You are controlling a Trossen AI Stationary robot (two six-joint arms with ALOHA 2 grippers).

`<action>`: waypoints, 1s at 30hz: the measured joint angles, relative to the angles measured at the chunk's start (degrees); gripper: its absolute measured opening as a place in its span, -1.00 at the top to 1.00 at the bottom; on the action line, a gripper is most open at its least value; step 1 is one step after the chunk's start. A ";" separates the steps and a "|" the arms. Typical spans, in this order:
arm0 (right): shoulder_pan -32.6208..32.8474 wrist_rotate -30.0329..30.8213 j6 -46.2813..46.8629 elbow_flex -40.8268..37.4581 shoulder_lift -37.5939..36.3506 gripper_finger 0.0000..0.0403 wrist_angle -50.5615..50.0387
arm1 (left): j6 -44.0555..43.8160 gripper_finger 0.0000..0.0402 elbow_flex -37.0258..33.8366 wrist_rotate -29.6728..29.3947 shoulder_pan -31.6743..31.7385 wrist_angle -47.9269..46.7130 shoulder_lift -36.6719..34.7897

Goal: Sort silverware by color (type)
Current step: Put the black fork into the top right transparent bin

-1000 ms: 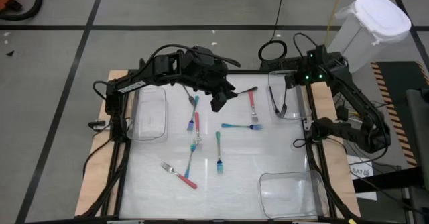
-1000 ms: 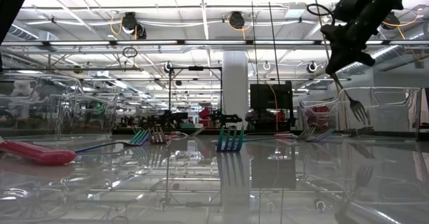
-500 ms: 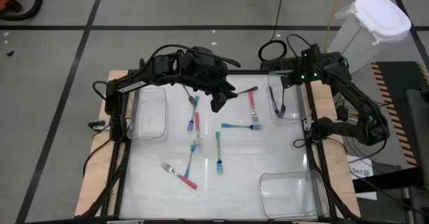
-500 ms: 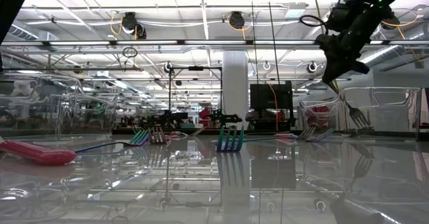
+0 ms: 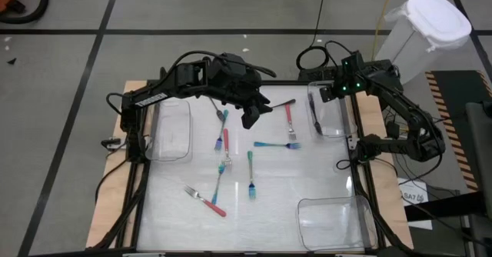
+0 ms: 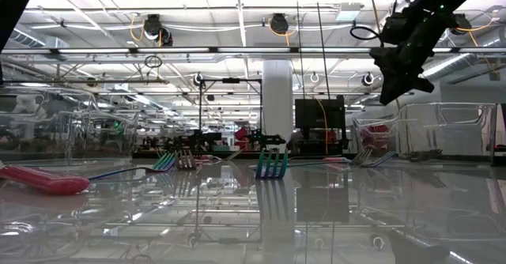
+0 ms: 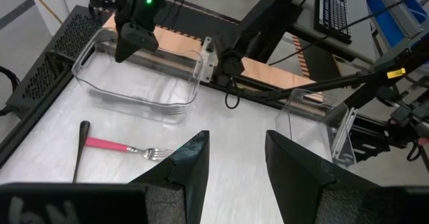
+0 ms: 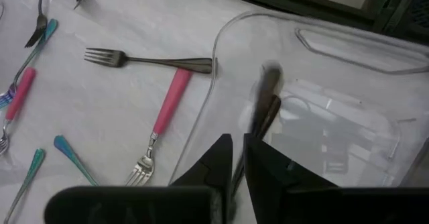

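Slim forks with pink [image 5: 290,122] or teal [image 5: 250,172] handles lie flat and scattered on the white table, and a black one [image 8: 147,61] lies beside the far-right clear bin [image 5: 330,111]. Another black fork [image 8: 265,96] shows blurred inside that bin, its tines [image 7: 171,108] on the bin's floor. My right gripper [image 8: 238,157] hangs over this bin, its fingers a narrow gap apart and nothing hanging below it [image 6: 391,90]. My left gripper [image 7: 234,163] waits open above the table's far middle [image 5: 250,118].
A clear bin [image 5: 173,130] stands at the table's left edge. Another clear bin [image 5: 334,218] sits at the near right corner. A white lidded container [image 5: 427,26] stands off the table at the far right. The left arm reaches over the far left part of the table.
My right gripper has sunk a little over the far-right bin and let go of the black fork. The fork, which hung tines down below its fingers, has dropped into the bin.
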 joint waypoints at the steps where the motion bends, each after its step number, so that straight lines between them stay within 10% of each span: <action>1: 0.00 0.02 0.00 0.00 0.10 0.82 0.00 | -0.02 0.27 0.00 0.00 0.00 0.00 0.00; 30: 14.48 1.57 21.84 0.00 -18.33 0.65 0.72 | 7.78 0.27 0.00 -10.01 0.98 -6.87 0.00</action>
